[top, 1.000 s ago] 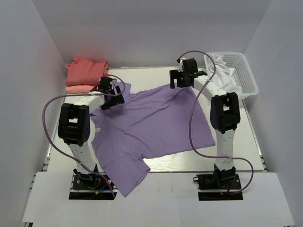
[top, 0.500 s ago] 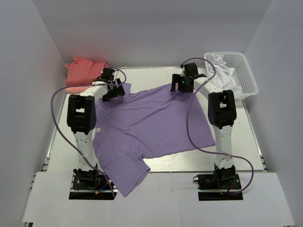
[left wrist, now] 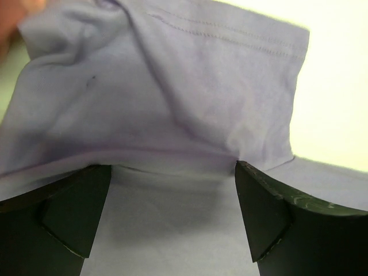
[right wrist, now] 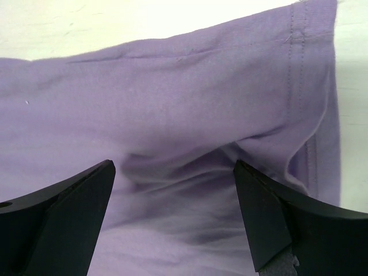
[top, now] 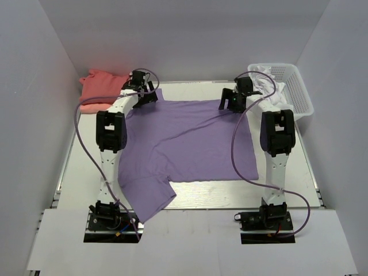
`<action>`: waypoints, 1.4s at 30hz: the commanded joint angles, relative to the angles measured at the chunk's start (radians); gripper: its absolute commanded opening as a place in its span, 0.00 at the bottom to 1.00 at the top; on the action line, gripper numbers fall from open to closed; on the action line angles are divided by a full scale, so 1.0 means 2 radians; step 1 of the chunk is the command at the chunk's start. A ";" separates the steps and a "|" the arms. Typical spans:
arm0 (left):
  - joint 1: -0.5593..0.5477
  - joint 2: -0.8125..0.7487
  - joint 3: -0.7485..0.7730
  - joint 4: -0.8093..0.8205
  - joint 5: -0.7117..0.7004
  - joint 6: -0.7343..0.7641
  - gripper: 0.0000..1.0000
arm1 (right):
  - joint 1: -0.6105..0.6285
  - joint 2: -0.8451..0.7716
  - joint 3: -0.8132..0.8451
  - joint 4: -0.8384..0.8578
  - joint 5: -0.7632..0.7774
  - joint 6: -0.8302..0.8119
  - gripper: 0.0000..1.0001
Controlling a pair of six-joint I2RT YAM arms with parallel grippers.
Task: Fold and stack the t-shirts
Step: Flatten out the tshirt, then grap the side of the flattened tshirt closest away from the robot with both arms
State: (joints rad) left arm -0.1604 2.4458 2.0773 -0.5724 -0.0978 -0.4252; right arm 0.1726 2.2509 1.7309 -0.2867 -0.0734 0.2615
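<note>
plain white walls [top: 172,34], pale tabletop [top: 190,87]

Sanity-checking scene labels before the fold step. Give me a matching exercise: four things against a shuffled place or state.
Things
1. purple t-shirt
2. coral-red t-shirt
3. white basket
4. left claw

Places or states
A. far right corner of the table, white cloth inside
B. open, at the purple shirt's far left corner
C. spread across the middle of the table
D. folded, at the far left corner

Pairs: 1-C, 2-D, 3-A, 4-B
</note>
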 commanded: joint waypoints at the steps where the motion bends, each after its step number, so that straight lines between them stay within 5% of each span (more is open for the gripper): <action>1: -0.003 0.074 0.046 -0.020 0.043 0.005 0.99 | -0.010 0.025 0.036 -0.043 0.014 -0.010 0.90; 8: -0.003 0.057 0.061 -0.001 0.092 0.035 0.99 | -0.004 0.030 0.083 -0.075 0.010 -0.022 0.90; 19: -0.023 -0.164 0.016 -0.077 0.020 0.059 0.99 | 0.046 -0.156 -0.008 -0.052 -0.015 -0.073 0.90; 25: -0.023 -0.386 -0.270 -0.113 -0.021 -0.049 0.99 | 0.054 -0.314 -0.188 0.020 0.024 -0.002 0.90; 29: -0.027 -0.513 -0.424 -0.132 0.022 -0.099 0.99 | 0.054 -0.408 -0.327 0.055 0.034 0.042 0.90; 34: -0.032 -0.644 -0.606 -0.158 0.069 -0.146 0.99 | 0.053 -0.457 -0.398 0.083 0.034 0.053 0.90; 42: -0.052 -0.701 -0.693 -0.244 0.138 -0.186 0.99 | 0.051 -0.493 -0.432 0.087 0.054 0.046 0.90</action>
State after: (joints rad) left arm -0.2497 1.0878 0.6735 -1.0065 0.1036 -0.7467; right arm 0.2787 1.3174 0.8875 -0.1829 0.0189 0.3393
